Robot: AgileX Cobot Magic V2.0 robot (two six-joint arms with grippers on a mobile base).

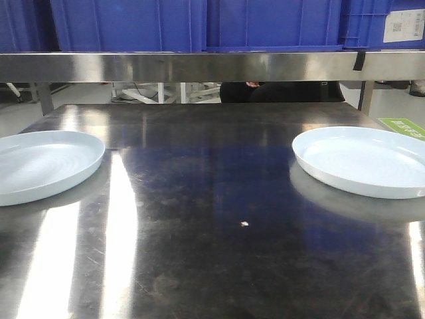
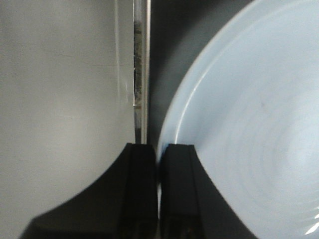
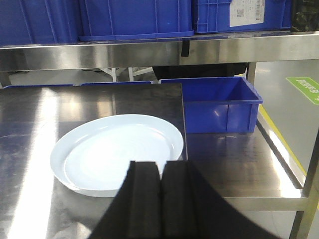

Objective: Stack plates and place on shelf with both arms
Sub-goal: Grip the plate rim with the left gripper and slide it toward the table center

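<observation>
I see a dark scratched steel desk [image 1: 212, 219] bearing a white speck [image 1: 244, 224], an open blue bin [image 3: 219, 102] beside it, and a green floor marking [image 3: 303, 88].

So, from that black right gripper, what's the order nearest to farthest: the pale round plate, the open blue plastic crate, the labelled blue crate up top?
By the right wrist view:
1. Pale bluish-white round plate, just ahead of the right gripper, slightly left.
2. Open blue plastic crate, further off to the right.
3. Labelled blue plastic crate, high on the steel shelf, behind.
</observation>
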